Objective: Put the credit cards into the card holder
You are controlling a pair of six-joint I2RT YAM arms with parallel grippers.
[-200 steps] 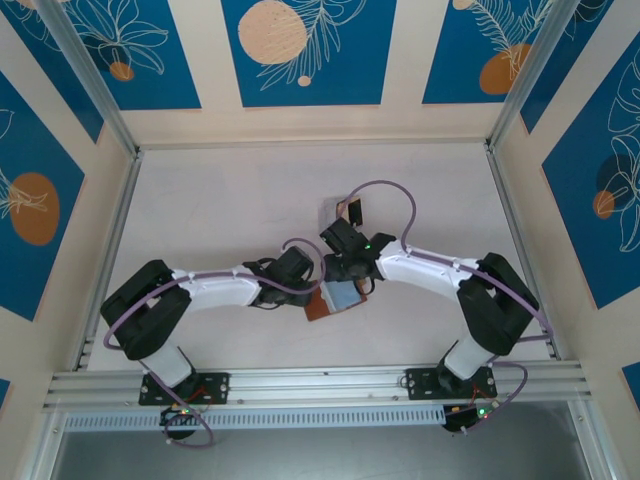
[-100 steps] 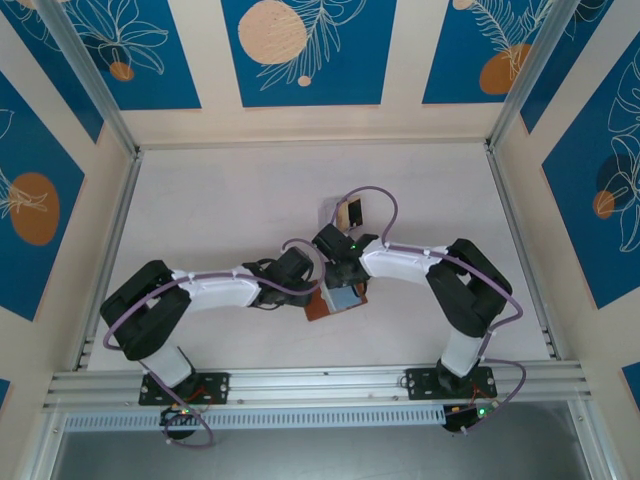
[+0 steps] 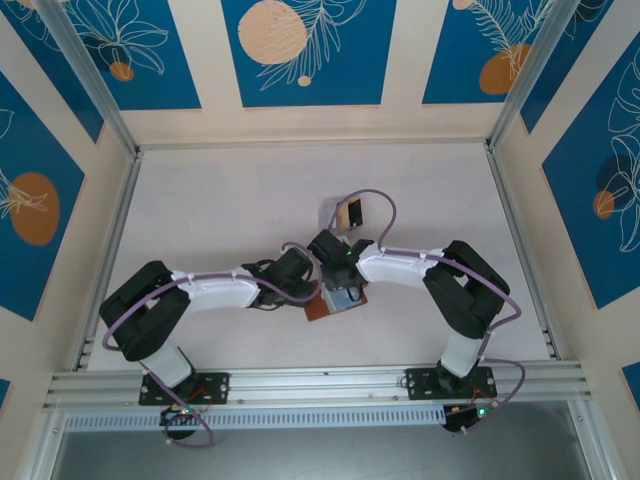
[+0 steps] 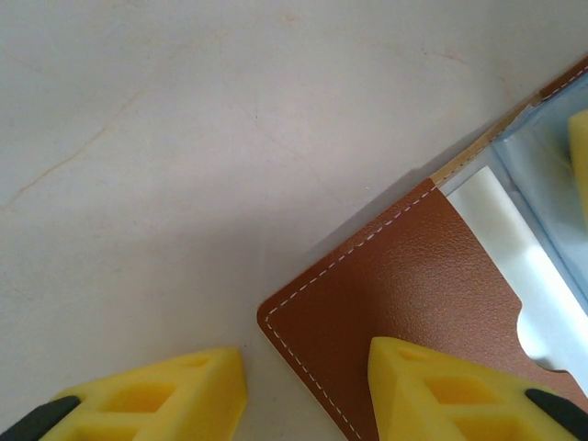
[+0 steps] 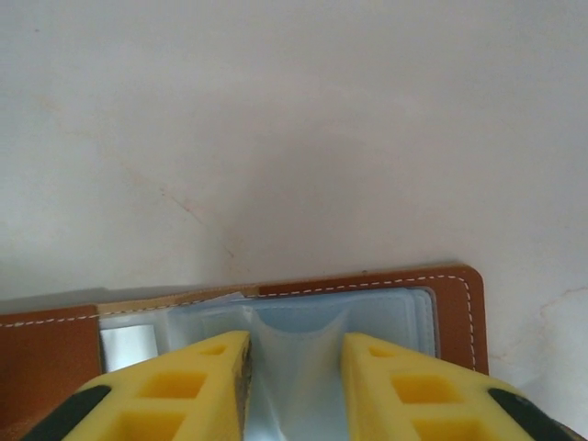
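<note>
the right gripper (image 5: 294,347) points its two yellow fingers (image 5: 175,386) down onto the open inside of the small reddish-brown leather card holder (image 5: 457,308). the fingers stand part-way apart. a puckered fold of the holder's clear grey-blue plastic pocket (image 5: 299,326) sits between them and touches both inner faces. whether it is truly clamped cannot be told.

the left gripper (image 4: 306,356) is part-way open with nothing pinched. one of its yellow fingers is over the bare table and the other over the holder's brown flap, with the flap's rounded corner lying in the gap. a line of white stitching runs along the leather's edge. beside the flap, a white strip (image 4: 501,241) shows under the clear pocket.

from above, the holder lies unfolded near the middle of the pale matte table (image 3: 220,220), under both wrists, which hide most of it. a brown corner sticks out toward the near edge.

just beyond the right wrist stands a small clear plastic box (image 3: 330,213) holding the credit cards (image 3: 351,212), one tan and one dark, their faces too small to read. a purple cable (image 3: 375,191) from the right arm arcs past the box. blue wall panels (image 3: 300,50) with orange discs and white leaf drawings surround the table.
</note>
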